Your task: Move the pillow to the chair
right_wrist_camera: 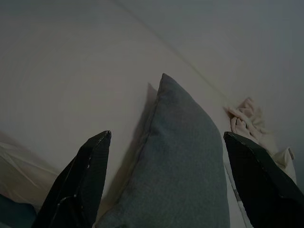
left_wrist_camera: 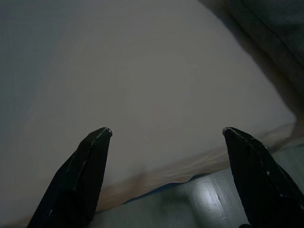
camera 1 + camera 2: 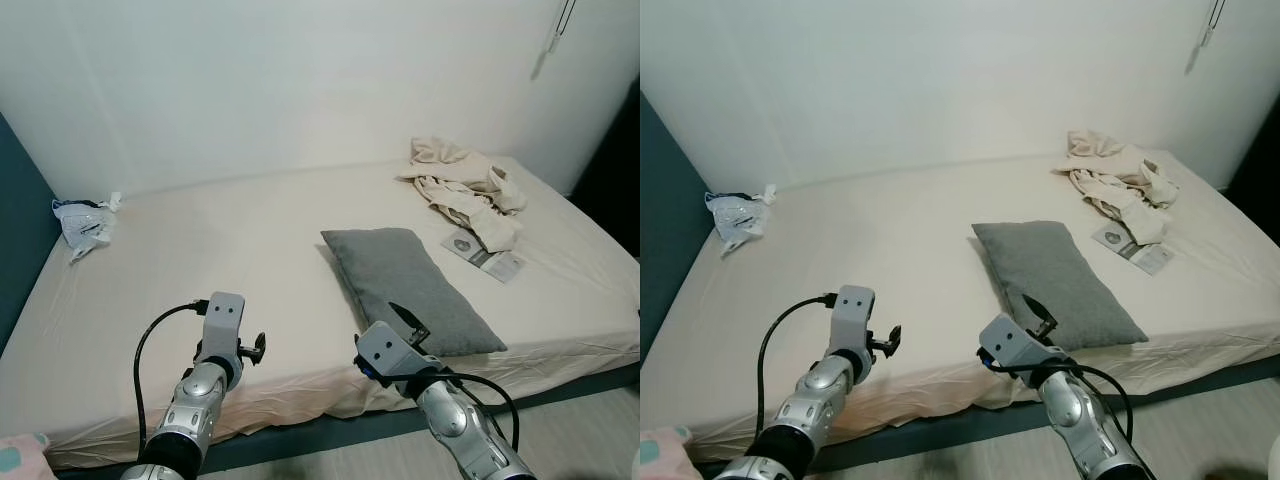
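Approach step underway; right gripper [image 1: 164,180] spreading fingers wide, grey pillow [image 1: 175,161] lying on bed [image 3: 200,260] just ahead between fingertips, untouched; left gripper [image 2: 166,175] gaping over bare sheet; next move needing reach forward, then clamping pillow's near end.

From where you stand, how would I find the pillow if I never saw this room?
Look at the big bed with the cream sheet that fills the room. On its right half, near the front edge, lies the pillow, flat and slanted, just ahead of the right gripper, whose fingers are open. It is the one plain dark grey thing there; the crumpled cloth behind it is cream.
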Robot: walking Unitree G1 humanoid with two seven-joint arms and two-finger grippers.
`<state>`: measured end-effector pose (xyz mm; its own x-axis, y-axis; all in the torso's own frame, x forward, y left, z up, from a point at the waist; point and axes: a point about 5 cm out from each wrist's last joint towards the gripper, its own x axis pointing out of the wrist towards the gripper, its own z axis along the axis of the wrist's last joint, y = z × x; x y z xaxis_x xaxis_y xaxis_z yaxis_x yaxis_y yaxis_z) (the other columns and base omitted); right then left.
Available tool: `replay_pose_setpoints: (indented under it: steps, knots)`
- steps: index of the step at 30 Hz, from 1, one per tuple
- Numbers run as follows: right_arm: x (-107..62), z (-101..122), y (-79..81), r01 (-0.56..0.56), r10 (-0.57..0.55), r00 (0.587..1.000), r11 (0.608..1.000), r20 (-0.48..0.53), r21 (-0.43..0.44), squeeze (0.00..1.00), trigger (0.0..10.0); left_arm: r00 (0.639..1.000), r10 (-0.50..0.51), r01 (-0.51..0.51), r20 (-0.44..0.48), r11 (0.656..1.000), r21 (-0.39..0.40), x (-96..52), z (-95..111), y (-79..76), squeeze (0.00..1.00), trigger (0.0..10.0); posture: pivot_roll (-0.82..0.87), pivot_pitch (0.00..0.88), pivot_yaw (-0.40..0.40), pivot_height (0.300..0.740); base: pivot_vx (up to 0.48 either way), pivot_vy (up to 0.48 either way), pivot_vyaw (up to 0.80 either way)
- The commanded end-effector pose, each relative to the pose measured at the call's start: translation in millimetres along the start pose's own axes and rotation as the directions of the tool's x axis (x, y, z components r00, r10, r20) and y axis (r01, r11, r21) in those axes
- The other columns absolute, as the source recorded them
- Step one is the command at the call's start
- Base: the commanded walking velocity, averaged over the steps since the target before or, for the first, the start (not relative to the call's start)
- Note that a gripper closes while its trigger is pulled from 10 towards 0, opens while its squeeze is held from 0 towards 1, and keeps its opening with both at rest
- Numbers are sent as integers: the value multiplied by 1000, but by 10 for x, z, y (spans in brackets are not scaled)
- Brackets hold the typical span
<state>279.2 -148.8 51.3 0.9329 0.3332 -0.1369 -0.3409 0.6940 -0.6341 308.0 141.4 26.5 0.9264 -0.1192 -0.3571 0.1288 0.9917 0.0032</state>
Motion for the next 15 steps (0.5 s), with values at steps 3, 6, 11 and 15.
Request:
replay_pose_setpoints:
  steps: [3, 6, 11, 15]
  knots:
    - [4, 28, 30, -14, 14, 1000, 1000, 12, -4, 0, 10000, 1000, 9, -9, -22, 1000, -10, -20, -57, 26, 0, 10000, -89, 66, 29, 740, 0, 0, 0]
    - [3, 28, 31, -15, 15, 1000, 1000, 12, -4, 0, 10000, 1000, 9, -9, -23, 1000, -10, -21, -59, 25, 0, 10000, -88, 65, 30, 740, 0, 0, 0]
    - [5, 25, 35, -18, 18, 1000, 1000, 11, -10, 0, 10000, 1000, 10, -11, -23, 1000, -8, -22, -60, 27, 0, 10000, -87, 66, 29, 740, 0, 0, 0]
    - [10, 30, 41, -19, 19, 1000, 1000, 13, -11, 0, 10000, 1000, 13, -14, -23, 1000, -8, -24, -62, 36, 0, 10000, -83, 67, 28, 740, 0, 0, 0]
